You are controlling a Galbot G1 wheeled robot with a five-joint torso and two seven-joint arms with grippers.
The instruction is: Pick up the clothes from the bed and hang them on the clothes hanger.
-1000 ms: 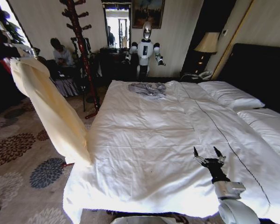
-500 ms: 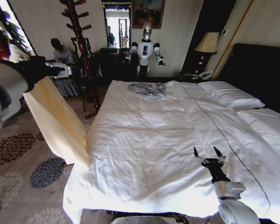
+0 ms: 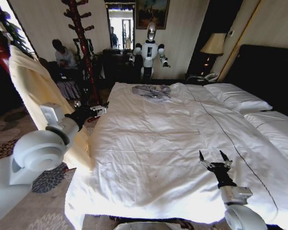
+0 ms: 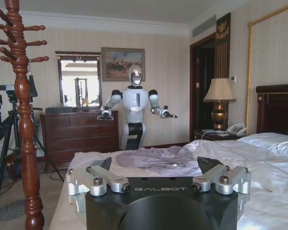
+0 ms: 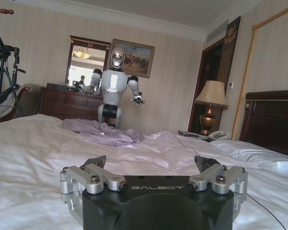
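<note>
The clothes (image 3: 36, 96), a pale cream garment, hang down at the left of the bed (image 3: 158, 143), their top beside a dark red post at the view's edge. The clothes hanger is hidden. My left gripper (image 3: 93, 111) is open and empty, low beside the garment at the bed's left edge; the left wrist view shows it (image 4: 156, 165) with spread fingers (image 4: 104, 164). My right gripper (image 3: 215, 160) hovers open over the duvet near the bed's front, seen also in the right wrist view (image 5: 151, 163).
A small grey-blue garment (image 3: 152, 91) lies at the bed's far end. A red-brown coat stand (image 3: 81, 48) rises left of the bed. Another robot (image 3: 149, 50) stands by a dresser (image 4: 79, 134). Pillows (image 3: 235, 98), a headboard (image 3: 273, 76) and a lamp (image 3: 212, 45) are to the right.
My left arm has come down from the garment's top to the bed's left edge, with nothing in its gripper. The cream garment stays hanging. The right arm has not moved.
</note>
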